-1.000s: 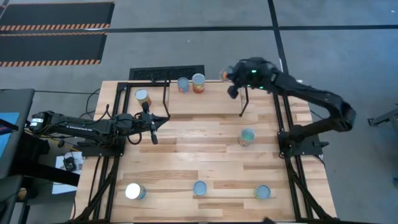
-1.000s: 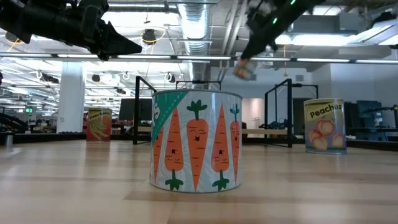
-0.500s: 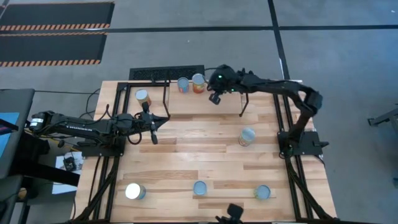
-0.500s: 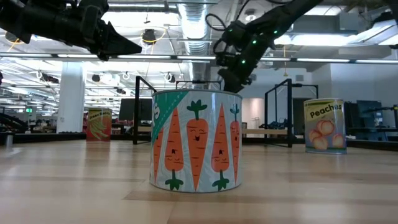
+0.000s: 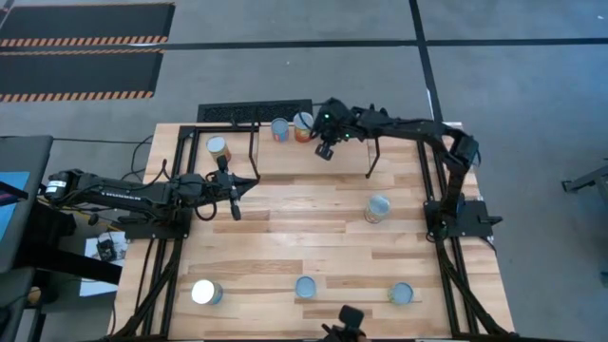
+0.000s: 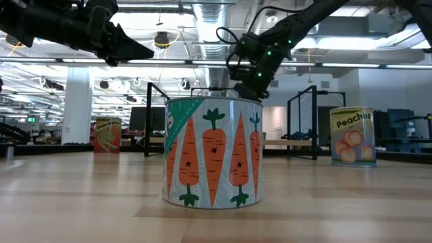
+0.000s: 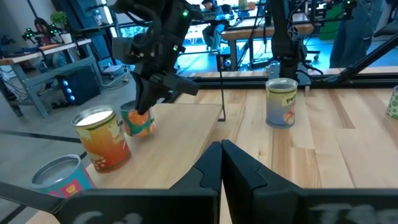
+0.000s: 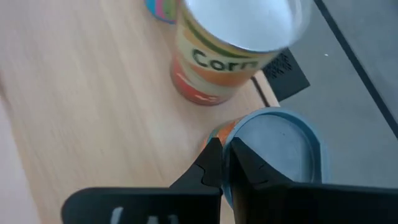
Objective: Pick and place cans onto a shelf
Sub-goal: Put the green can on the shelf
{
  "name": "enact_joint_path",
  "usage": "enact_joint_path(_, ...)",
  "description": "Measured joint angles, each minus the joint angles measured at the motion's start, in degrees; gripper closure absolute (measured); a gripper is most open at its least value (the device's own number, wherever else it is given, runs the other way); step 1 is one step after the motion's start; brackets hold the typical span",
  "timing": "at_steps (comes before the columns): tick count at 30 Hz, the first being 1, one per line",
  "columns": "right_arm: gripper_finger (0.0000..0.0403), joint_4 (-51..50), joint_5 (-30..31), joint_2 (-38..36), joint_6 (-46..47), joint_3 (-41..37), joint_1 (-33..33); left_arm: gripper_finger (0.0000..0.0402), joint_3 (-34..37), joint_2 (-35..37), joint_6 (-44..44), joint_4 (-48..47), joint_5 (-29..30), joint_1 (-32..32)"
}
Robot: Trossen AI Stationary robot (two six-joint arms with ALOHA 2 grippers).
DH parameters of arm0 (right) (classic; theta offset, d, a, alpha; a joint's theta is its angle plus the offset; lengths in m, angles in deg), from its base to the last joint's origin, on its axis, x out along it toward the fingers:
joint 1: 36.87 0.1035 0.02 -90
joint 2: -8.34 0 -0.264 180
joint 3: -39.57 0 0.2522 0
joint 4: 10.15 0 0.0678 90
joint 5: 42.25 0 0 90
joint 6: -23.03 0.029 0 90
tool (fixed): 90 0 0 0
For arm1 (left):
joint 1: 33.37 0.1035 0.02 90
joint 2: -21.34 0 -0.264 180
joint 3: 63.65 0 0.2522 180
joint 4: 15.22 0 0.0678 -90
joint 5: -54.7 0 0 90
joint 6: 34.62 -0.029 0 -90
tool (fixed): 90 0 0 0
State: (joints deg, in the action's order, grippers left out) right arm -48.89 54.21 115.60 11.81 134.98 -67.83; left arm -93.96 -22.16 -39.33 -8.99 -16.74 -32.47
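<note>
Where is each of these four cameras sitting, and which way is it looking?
High: above, straight down on the table; both arms, right gripper over the shelf.
Low: table-top height, behind a carrot can; arms overhead.
Left wrist: left gripper shut, facing the shelf.
Right wrist: fingers by an orange can and corn can.
Shared: the right gripper, except right wrist.

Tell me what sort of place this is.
Probably a robotics lab or workshop in an open industrial hall. The low view shows bare ceiling ducts and strip lights; the left wrist view shows workbenches beyond the wooden plank table with its two dark arms.
</note>
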Motion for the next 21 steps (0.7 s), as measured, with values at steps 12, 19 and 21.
enact_joint_path(12,0.0380,-1.0,-0.2,0.4,-0.4,0.0,-1.9,0.0401,0.0,0.0,0.0,0.0,0.0,0.0)
enact_joint_path(19,0.0379,0.2,-0.8,1.6,-0.2,0.0,-2.1,0.0401,0.0,0.0,0.0,0.0,0.0,0.0)
enact_joint_path(21,0.0379,-0.2,-0.7,1.7,-0.2,0.0,-2.2,0.0401,0.0,0.0,0.0,0.0,0.0,0.0)
